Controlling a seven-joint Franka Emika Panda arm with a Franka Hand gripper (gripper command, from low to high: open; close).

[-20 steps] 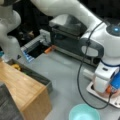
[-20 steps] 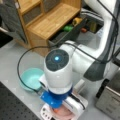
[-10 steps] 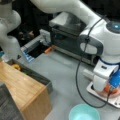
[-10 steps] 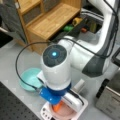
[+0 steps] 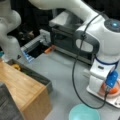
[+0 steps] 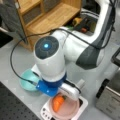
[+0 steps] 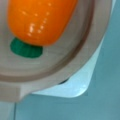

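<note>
An orange carrot (image 6: 58,103) with a green top (image 7: 25,49) lies in a shallow pink bowl (image 6: 70,110). The bowl sits on a white square base (image 6: 82,106). In the wrist view the carrot (image 7: 40,20) fills the top and no fingers show. My gripper (image 6: 70,93) hangs just above the bowl's far rim, close to the carrot's green end, and its fingertips are hidden under the white hand. In a front view the hand (image 5: 100,75) stands over the bowl (image 5: 112,90) at the right, beside a blue wrist part (image 5: 111,78).
A teal bowl (image 6: 28,79) (image 5: 82,113) stands beside the white base. A wooden shelf unit (image 6: 47,17) (image 5: 23,92), a grey bin (image 5: 37,76) holding a yellow item, and a black and silver oven (image 5: 67,42) are around. A black cable (image 5: 75,75) loops from the arm.
The arm has drawn back and up a little from the bowl. The carrot, mostly covered by the hand a second ago, now shows in the bowl.
</note>
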